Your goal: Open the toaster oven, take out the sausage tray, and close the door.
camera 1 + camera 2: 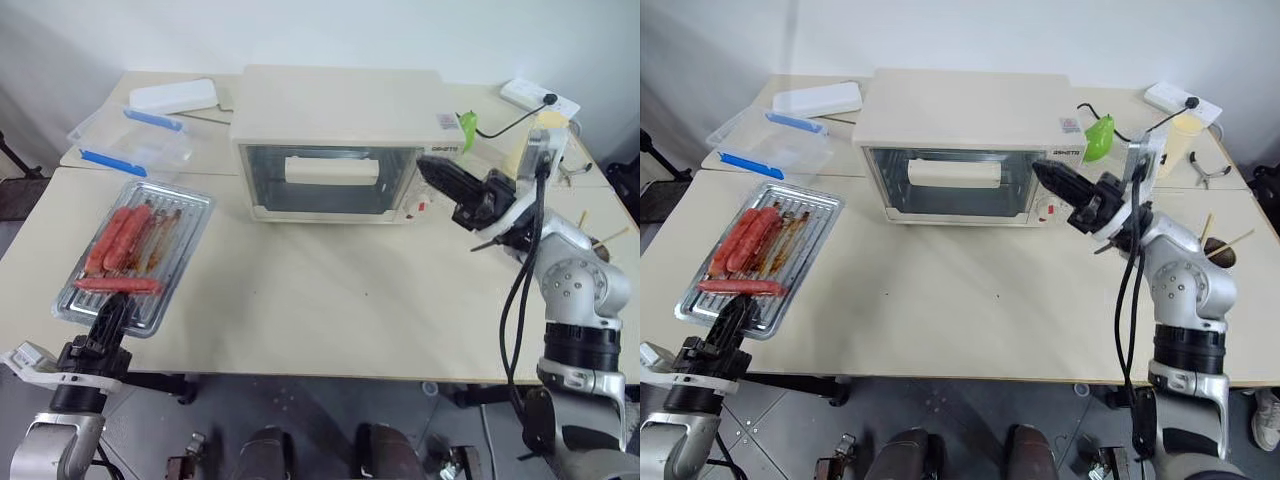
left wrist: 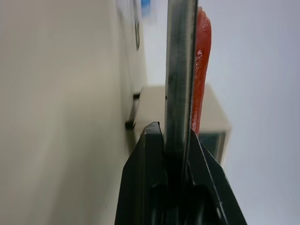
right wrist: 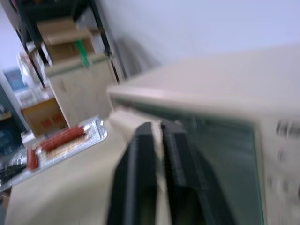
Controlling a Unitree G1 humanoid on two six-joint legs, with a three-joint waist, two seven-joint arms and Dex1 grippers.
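The toaster oven (image 1: 335, 110) stands at the back middle of the table with its door (image 1: 270, 188) closed, the cream handle (image 1: 332, 170) across the glass. The sausage tray (image 1: 198, 212) is held up off the table to the left of it, holding several red sausages (image 1: 120, 240). My left gripper (image 1: 112, 305) is shut on the tray's near rim, and the left wrist view shows its fingers (image 2: 145, 154) clamping the metal edge (image 2: 180, 56). My right gripper (image 1: 422, 165) hovers in front of the oven's right control panel, fingers slightly parted with nothing between them (image 3: 158, 126).
A clear plastic box with blue clips (image 1: 135, 140) and a white lid (image 1: 175, 96) lie behind the tray. A power strip (image 1: 540, 98) and a green object (image 1: 468, 128) sit at the back right. Bare tabletop (image 1: 330, 290) stretches in front of the oven.
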